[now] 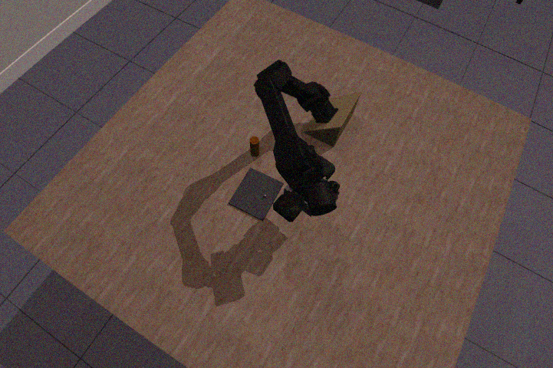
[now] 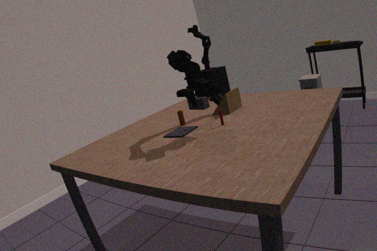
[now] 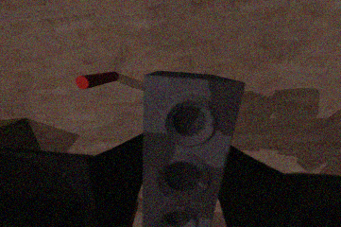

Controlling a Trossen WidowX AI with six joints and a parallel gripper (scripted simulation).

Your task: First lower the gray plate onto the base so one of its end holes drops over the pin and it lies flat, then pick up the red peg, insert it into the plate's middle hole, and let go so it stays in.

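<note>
My gripper (image 3: 179,137) is shut on the gray plate (image 2: 203,103) (image 3: 155,104), a thick bar with round holes; three holes show in the wrist view. The plate is held above the table. The dark flat base (image 1: 248,191) (image 2: 173,133) lies on the table, with a small pin (image 1: 264,195) (image 2: 185,129) standing up from it. In the exterior view the plate hangs higher than the base and behind it. The red peg (image 2: 221,117) (image 3: 99,78) stands upright on the table, apart from the base. The arm hides the plate and the peg in the top view.
An orange cylinder (image 1: 254,147) (image 2: 181,117) stands upright close behind the base. A yellowish wedge-like block (image 1: 348,110) (image 2: 233,100) stands beside the arm's lower part, beyond the red peg. The wooden table (image 1: 394,260) (image 2: 239,165) carries the arm's shadow around the base.
</note>
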